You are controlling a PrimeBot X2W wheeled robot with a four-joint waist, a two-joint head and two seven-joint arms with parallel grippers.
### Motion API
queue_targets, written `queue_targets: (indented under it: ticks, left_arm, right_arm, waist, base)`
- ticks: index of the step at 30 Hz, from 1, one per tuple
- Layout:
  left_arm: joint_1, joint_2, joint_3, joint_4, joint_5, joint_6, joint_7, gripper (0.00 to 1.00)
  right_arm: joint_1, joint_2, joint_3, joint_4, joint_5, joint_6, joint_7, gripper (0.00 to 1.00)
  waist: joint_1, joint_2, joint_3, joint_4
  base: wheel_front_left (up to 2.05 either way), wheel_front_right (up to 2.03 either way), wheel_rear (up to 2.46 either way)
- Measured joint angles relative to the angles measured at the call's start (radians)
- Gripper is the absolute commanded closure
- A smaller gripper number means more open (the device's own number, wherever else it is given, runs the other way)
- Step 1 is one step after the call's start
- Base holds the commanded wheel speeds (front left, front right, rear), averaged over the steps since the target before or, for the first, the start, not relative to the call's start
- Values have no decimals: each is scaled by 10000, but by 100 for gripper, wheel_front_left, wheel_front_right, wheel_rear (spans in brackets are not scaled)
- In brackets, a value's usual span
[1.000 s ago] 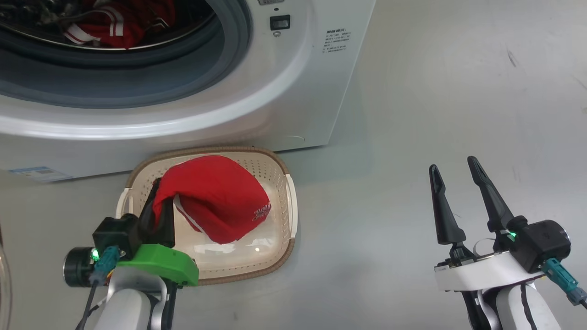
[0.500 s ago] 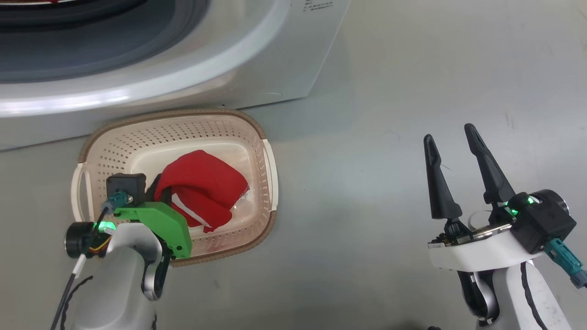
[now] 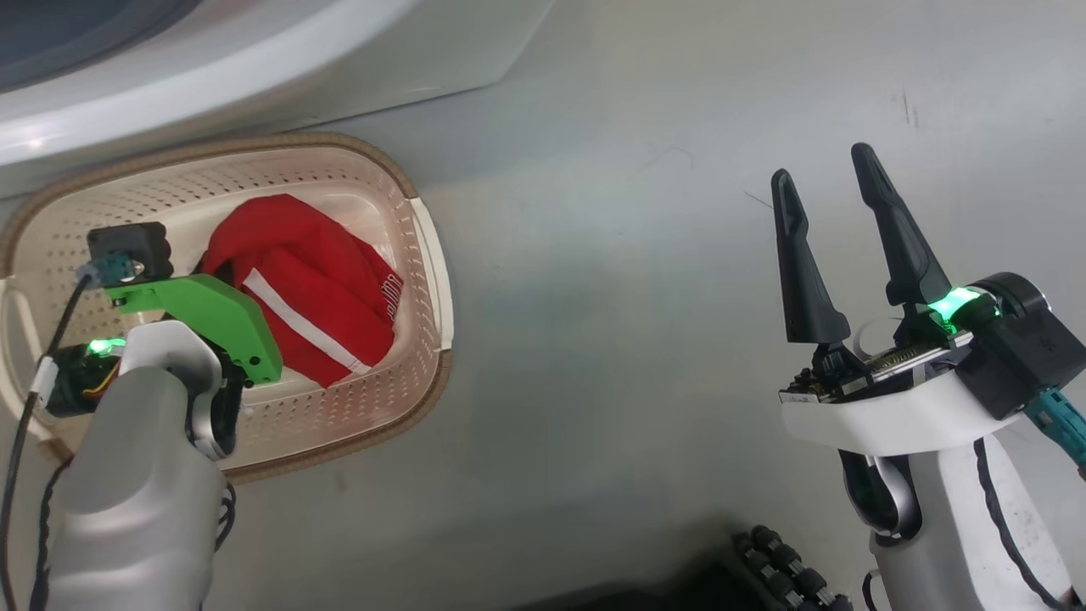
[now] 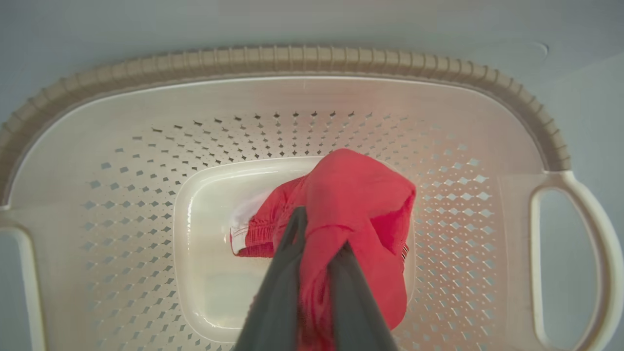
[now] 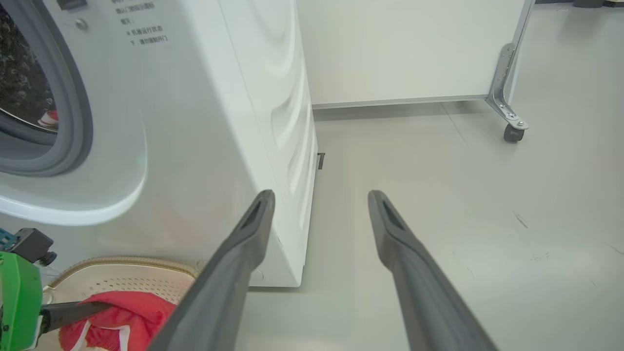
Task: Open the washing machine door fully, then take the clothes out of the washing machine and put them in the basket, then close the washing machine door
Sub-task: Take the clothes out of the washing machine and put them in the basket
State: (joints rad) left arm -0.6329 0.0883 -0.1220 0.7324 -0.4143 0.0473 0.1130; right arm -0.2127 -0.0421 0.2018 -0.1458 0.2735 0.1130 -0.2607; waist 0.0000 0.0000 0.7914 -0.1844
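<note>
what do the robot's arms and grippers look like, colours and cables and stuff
The left gripper has dark grey fingers, a bright green wrist cover, a black camera block with a teal plug, a green light, a black cable and a pale grey forearm. The right gripper has long black tapered fingers, a white wrist shell, a black camera block, a teal plug and a green light.

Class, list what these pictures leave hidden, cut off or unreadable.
- Drum contents of the washing machine: right wrist view, cut by the left edge.
- Fingers of the left hand: head view, hidden behind green mount and clothes.
- Print on the clothes: head view, folded, too small.
</note>
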Motion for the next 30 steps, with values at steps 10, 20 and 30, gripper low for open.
queue_targets:
  ticks: [10,20,30]
  left_arm:
    - [-561,157,326,965,-105,4,-746,0]
    - [-564,-92,399,1576,-357,-366,-2042,0]
    - [-407,-232,213,1639,-318,-811,-3653,0]
  right_arm:
    - [-347,-4,-151,155,180,0,0,0]
    - [-469,-6,-299,470,174,0,0,0]
    - [-441,-4,-431,965,46,2,0,0]
  waist:
    - [0,0,567,-575]
    - [1,0,202,-375]
    - [1,0,-509,-55]
  base:
    - [0,0,0]
    - [0,0,0]
    - [0,0,0]
